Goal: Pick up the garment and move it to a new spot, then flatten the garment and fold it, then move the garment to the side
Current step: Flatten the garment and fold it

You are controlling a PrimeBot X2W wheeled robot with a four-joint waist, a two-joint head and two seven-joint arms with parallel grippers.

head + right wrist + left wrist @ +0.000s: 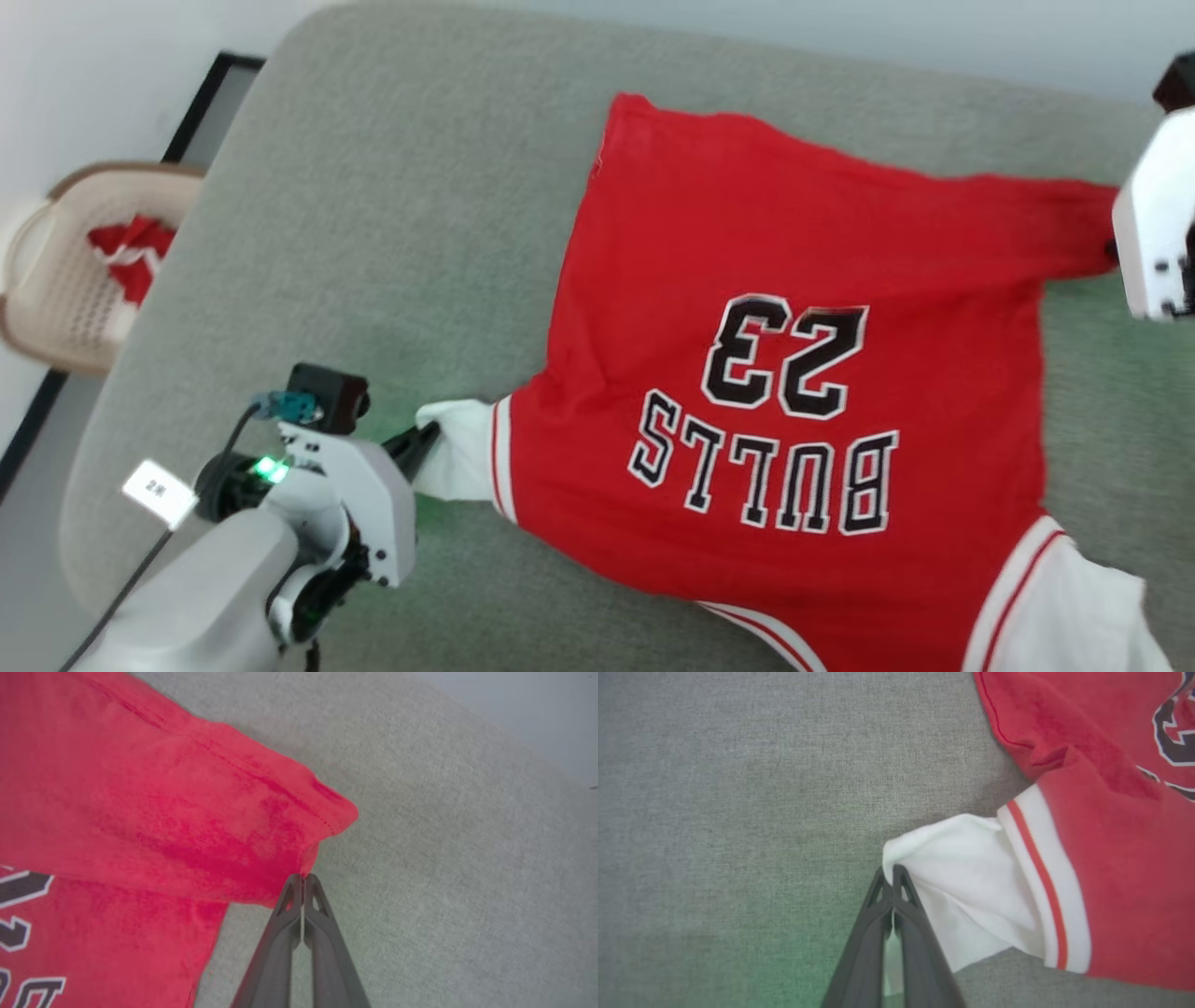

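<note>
The garment (794, 280), a red jersey with white sleeves, lies spread on the grey padded table (373, 187), its black "BULLS 23" print upside down to me. My left gripper (425, 439) is at the lower left, shut on the tip of the white sleeve (952, 882); the left wrist view shows the left gripper (892, 877) pinching that cloth. At the far right edge my right gripper (1113, 250) holds the red hem corner. In the right wrist view the right gripper (302, 879) is shut on that red corner (322, 826), which tents up slightly.
A beige plastic basket (56, 271) holding red-and-white cloth stands on the floor left of the table. The table's rounded edge runs down the left side. Bare grey surface lies left of and behind the garment.
</note>
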